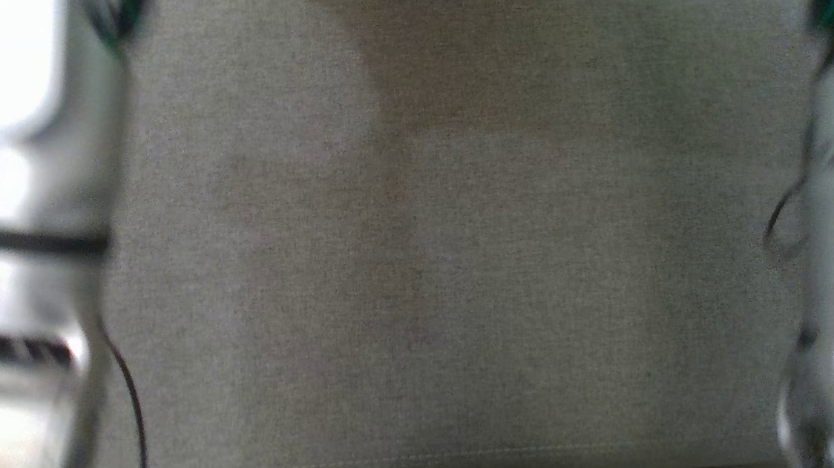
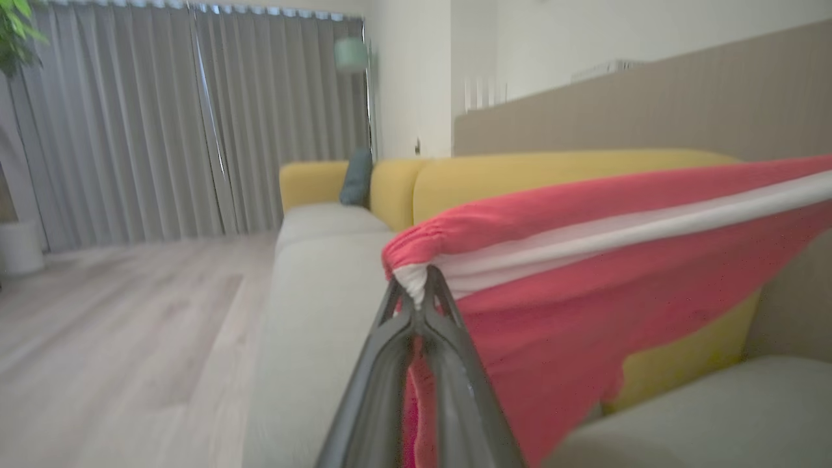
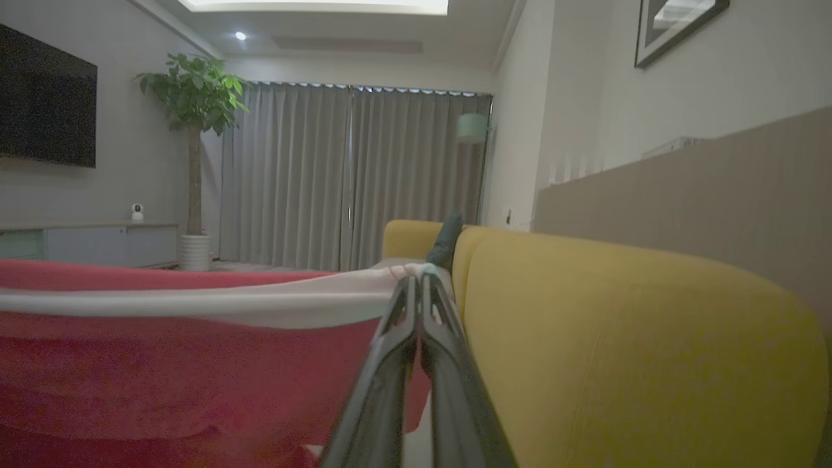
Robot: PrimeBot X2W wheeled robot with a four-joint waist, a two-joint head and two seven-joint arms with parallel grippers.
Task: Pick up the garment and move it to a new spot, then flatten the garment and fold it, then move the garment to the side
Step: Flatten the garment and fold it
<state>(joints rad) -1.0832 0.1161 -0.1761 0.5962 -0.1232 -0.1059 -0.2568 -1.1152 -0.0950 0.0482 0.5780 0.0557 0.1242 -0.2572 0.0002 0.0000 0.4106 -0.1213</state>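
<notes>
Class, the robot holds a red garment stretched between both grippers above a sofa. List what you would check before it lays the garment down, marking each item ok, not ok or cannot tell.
1. Grip of left gripper on the garment at its white band: shut, ok.
2. Grip of right gripper on the same band: shut, ok.
3. Band straight and taut between the grippers: ok.
4. Grey seat cushion smooth for laying down: ok.
5. Garment's lower edge hanging without twists: cannot tell.
</notes>
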